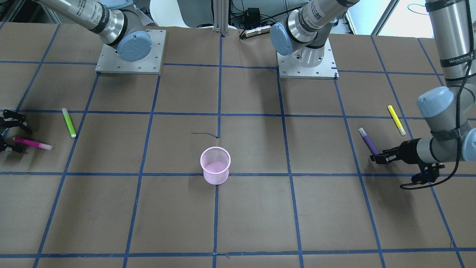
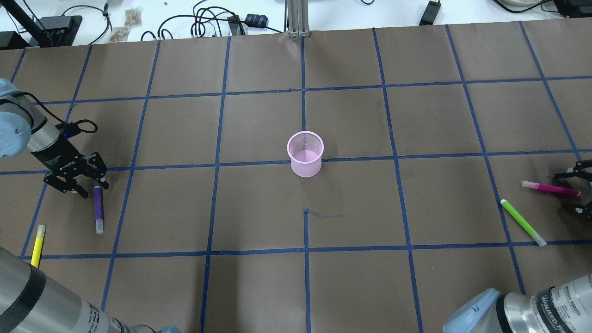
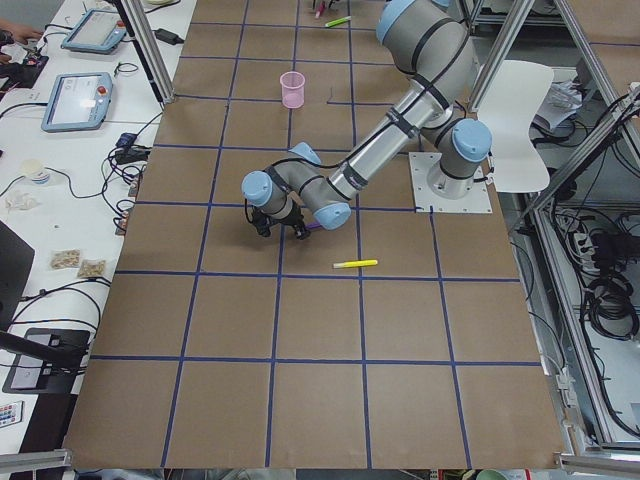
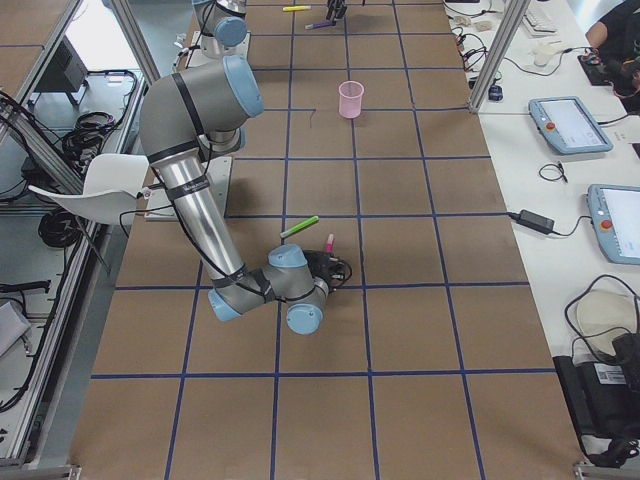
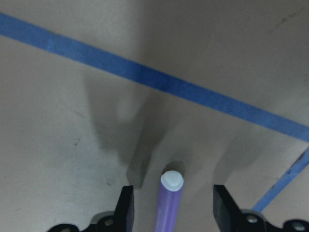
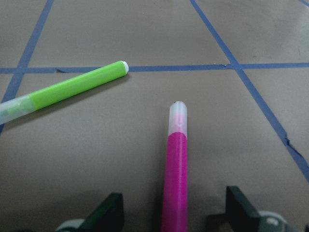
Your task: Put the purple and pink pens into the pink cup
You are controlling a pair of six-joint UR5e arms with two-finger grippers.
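Above left hand (image 1: 373, 158), "WANJEED" arm label (image 1: 458, 59)

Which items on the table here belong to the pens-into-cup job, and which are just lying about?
Belong to the job:
purple pen
pink pen
pink cup

Just lying about:
green pen
yellow pen

Table cover (image 2: 259, 208): matt brown paper, lightly scuffed. Grid lines (image 2: 185, 165): blue tape, creased in spots. Pink cup (image 2: 305, 159): fine mesh, matt. Purple pen (image 2: 98, 208), pink pen (image 6: 175, 179), green pen (image 6: 72, 89), yellow pen (image 1: 396, 120): smooth plastic, slight sheen; frosted caps on pink and green. Arm tubes (image 1: 74, 11): satin metal. Joint caps (image 1: 134, 46): blue-grey plastic. Base plates (image 1: 148, 59): bare matt metal.
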